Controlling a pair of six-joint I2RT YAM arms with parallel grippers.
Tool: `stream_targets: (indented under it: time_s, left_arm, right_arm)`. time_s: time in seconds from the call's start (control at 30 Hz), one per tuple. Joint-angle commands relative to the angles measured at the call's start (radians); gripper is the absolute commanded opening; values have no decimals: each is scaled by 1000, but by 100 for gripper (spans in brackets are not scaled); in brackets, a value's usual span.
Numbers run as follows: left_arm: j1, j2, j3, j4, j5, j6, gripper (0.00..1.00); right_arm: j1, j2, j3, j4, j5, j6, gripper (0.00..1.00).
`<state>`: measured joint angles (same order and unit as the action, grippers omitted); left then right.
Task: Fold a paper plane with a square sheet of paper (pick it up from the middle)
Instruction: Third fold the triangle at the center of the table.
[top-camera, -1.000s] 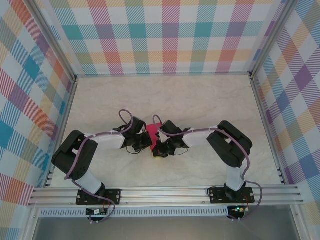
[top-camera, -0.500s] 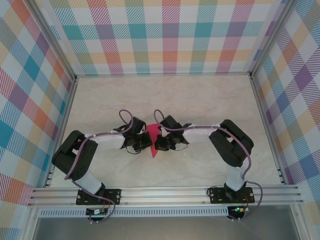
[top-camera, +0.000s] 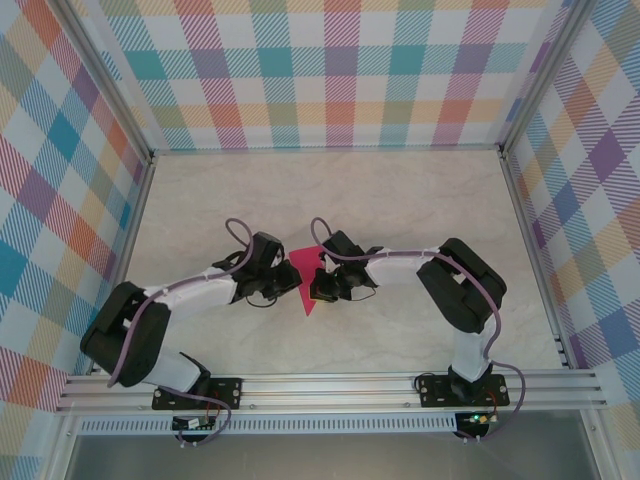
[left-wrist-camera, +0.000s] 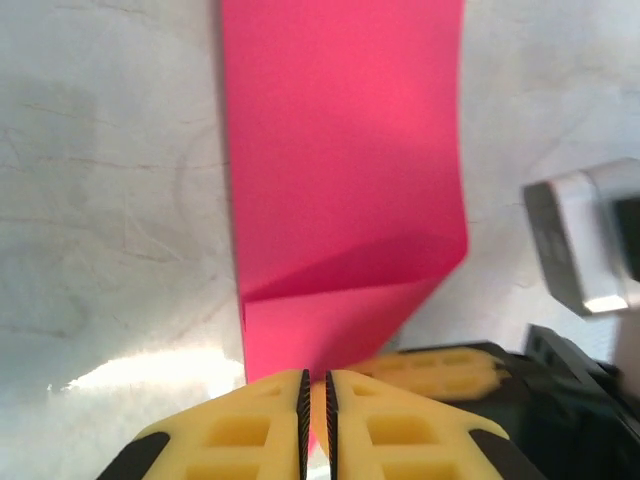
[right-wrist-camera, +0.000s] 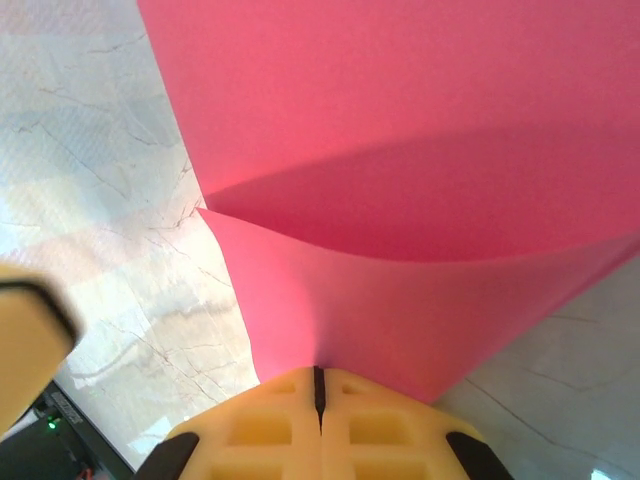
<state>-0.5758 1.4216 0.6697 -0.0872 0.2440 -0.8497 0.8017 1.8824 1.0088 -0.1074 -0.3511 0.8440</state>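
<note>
With the left gripper (left-wrist-camera: 315, 390) slightly open above the table, the right gripper (right-wrist-camera: 319, 380) is pinching shut on an edge of the square sheet of paper (top-camera: 305, 285) between them over the middle of the table (top-camera: 400, 200), probably bringing its halves together for a fold, so the plain pink-red sheet is bowing over itself in a loose curl.

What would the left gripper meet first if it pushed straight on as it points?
The square sheet of paper, which runs straight ahead of the left gripper. The right gripper seems to sit just beside that line, though depth is unclear.
</note>
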Motion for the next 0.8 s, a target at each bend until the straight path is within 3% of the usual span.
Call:
stream_targets:
  time_s: [0.0,0.2,0.47,0.77]
  left_arm:
    - [-11,-63,-71,36,18,-60,15]
    - [-52,-83,-158,145,57,-139,8]
    - [-112,29,-163,272,76,-182,4]
    - [-137,106,-139,179,17,-179,0]
  right_arm:
    - [-9,5,-26,-17,60,89,3]
    - [-9,10,-32,31,46,177,3]
    - [-10,4,-38,39,35,172,3]
    - [-19,-2,-34,40,26,150,2]
